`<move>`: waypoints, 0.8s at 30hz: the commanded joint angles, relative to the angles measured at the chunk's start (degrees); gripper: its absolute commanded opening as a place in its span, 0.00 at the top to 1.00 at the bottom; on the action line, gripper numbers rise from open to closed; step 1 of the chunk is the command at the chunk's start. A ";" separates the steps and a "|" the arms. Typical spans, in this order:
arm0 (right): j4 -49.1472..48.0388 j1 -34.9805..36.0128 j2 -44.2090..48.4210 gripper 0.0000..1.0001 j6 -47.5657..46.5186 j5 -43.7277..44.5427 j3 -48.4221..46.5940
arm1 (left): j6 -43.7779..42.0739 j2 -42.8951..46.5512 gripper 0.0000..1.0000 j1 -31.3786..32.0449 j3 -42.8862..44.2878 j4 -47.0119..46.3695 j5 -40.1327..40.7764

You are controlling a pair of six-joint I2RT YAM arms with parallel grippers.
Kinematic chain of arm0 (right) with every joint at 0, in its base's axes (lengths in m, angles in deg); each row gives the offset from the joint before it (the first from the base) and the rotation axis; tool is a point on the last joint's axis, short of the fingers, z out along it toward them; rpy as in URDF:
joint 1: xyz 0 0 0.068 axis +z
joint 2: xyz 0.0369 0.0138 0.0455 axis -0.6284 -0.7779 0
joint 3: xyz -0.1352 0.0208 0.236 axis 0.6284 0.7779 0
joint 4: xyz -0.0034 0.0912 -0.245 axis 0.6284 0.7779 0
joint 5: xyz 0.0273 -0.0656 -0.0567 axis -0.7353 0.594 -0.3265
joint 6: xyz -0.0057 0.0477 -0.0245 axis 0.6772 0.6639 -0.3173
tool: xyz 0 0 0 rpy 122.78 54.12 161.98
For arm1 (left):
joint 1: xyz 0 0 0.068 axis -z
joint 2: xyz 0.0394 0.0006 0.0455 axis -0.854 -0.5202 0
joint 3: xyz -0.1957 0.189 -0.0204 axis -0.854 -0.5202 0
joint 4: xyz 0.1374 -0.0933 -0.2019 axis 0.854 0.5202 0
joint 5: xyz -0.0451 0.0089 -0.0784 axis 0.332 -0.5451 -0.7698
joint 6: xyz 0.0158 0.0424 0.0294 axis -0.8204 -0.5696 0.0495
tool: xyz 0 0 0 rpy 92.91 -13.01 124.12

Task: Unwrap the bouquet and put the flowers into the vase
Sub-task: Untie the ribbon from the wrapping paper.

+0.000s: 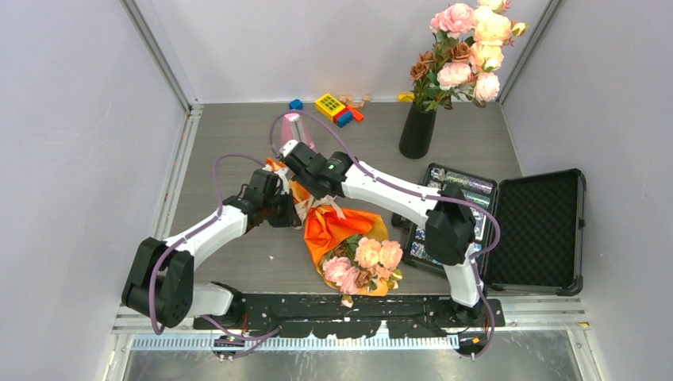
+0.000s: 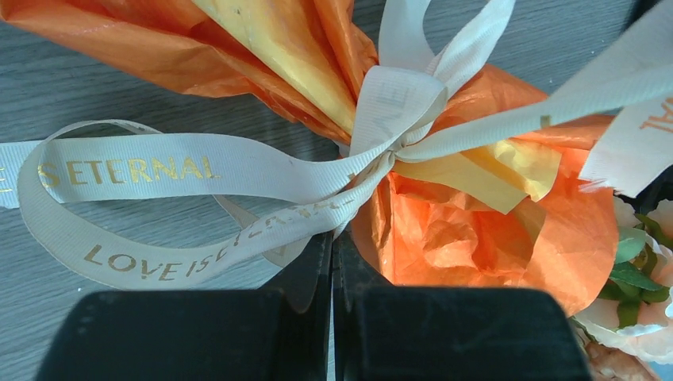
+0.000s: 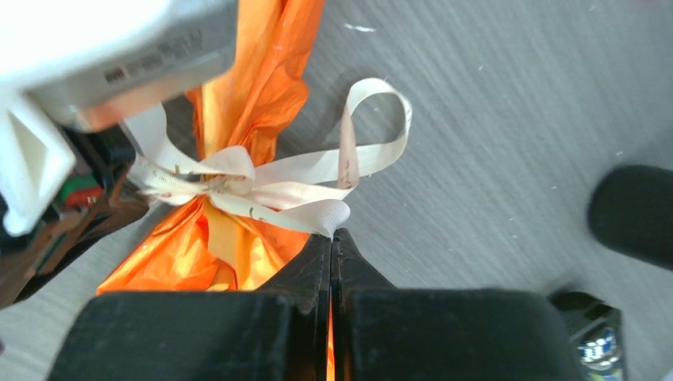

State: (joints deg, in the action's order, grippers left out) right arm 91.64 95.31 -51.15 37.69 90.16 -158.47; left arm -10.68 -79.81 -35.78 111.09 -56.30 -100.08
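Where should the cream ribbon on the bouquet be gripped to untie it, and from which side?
Take the ribbon by a loose tail, not the tight knot. The tails trail off the orange paper onto the table, so come from that open side.

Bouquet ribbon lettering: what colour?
Gold, printed on the cream ribbon; it shows best in the left wrist view.
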 commanded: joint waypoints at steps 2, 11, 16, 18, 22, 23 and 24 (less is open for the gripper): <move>0.83 1.98 -3.43 1.00 -7.72 9.25 -5.67 | 0.50 2.74 1.00 0.24 0.45 1.00 0.89; -2.16 3.46 -5.87 1.00 -13.81 14.70 -6.69 | 1.41 2.73 1.00 0.15 0.68 0.88 1.36; -5.93 3.45 -6.27 1.00 -16.22 15.90 -5.03 | 2.26 2.98 1.00 0.15 0.03 -0.27 1.47; -7.56 3.43 -6.49 1.00 -16.84 16.03 -4.01 | 2.28 3.02 1.00 0.15 -0.16 -0.32 1.69; -9.57 3.18 -6.79 1.00 -16.02 16.71 -2.20 | 2.81 3.27 1.00 0.15 -0.75 -0.21 2.77; -9.90 3.11 -6.80 1.00 -14.98 17.06 -2.01 | 3.14 3.43 1.00 0.15 -0.91 -0.04 3.50; -9.96 2.83 -6.91 1.00 -14.35 17.65 -1.82 | 3.41 3.58 1.00 0.11 -1.02 0.17 4.19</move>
State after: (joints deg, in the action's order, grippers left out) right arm 85.45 98.35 -57.47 22.67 104.56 -160.94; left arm -8.74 -78.41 -35.78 110.70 -55.58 -98.44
